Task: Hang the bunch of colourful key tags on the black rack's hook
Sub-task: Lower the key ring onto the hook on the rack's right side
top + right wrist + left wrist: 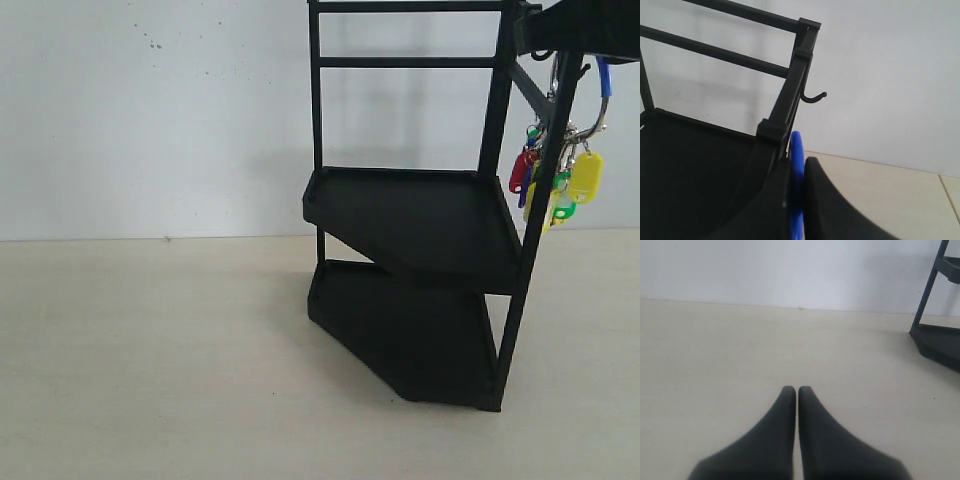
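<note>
The black rack [410,220] stands on the table right of centre. The colourful key tag bunch [583,178] hangs in the air beside the rack's front upright post [545,170], partly behind it. Its blue loop [604,80] rises to my right gripper [590,28] at the top right. In the right wrist view my right gripper [799,161] is shut on the blue loop [798,147], close against the front post [771,137]. The small prong hook on that post is in plain view. My left gripper [797,389] is shut on nothing, low over bare tabletop.
A curved J-hook [815,97] juts from the rack's corner post under the top rails [740,12]. The rack's lower tray [940,342] shows at the edge of the left wrist view. A pale wall stands behind the table.
</note>
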`<state>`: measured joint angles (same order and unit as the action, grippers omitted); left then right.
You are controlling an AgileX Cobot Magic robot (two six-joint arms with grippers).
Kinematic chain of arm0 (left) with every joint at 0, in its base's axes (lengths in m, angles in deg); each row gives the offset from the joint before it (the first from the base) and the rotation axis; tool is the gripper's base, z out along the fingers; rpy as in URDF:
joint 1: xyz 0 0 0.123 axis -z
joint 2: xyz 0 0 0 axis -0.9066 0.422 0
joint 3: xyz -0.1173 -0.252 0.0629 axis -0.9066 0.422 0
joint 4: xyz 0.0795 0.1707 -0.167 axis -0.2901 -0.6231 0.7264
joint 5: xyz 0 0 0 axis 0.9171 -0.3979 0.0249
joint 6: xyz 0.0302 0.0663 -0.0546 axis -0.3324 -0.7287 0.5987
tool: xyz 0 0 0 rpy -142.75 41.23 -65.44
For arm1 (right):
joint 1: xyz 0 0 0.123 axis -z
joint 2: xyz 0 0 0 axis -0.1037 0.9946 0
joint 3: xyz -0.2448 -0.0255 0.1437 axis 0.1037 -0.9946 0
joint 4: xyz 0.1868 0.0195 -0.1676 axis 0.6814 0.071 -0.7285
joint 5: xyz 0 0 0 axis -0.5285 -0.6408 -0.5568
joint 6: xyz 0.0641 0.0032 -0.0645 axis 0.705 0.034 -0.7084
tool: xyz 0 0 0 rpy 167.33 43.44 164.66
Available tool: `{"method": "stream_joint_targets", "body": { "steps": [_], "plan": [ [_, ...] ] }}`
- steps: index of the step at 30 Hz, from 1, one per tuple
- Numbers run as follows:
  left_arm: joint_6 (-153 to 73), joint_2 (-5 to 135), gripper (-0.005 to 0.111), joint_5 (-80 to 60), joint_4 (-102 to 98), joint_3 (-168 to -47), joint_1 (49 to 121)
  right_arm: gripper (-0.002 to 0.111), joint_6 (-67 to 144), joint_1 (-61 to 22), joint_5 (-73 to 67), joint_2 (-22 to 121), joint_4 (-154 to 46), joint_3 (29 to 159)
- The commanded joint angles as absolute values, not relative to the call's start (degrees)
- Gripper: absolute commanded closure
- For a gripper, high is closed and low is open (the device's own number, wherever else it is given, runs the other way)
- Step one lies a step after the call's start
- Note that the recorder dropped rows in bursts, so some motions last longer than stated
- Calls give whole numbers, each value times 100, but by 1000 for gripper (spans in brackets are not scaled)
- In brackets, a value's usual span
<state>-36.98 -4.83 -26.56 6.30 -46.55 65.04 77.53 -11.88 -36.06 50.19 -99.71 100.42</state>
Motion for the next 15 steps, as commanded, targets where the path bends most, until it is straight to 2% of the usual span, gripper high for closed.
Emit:
{"method": "stream_joint_targets", "body": {
  "steps": [1, 6, 15],
  "plan": [
    [-3718, -495, 102, -2611, 601, -4663, 6507, 98, 7831, -1170, -3463, 5006, -10112, 10072],
    [-3718, -495, 102, -2611, 601, -4663, 6507, 64, 7871, -1170, -3479, 5006, -10112, 10072],
    [-3718, -495, 102, -2611, 601, -4663, 6507, 64, 8048, -1170, -3701, 4964, -10128, 10072]
  ]
}}
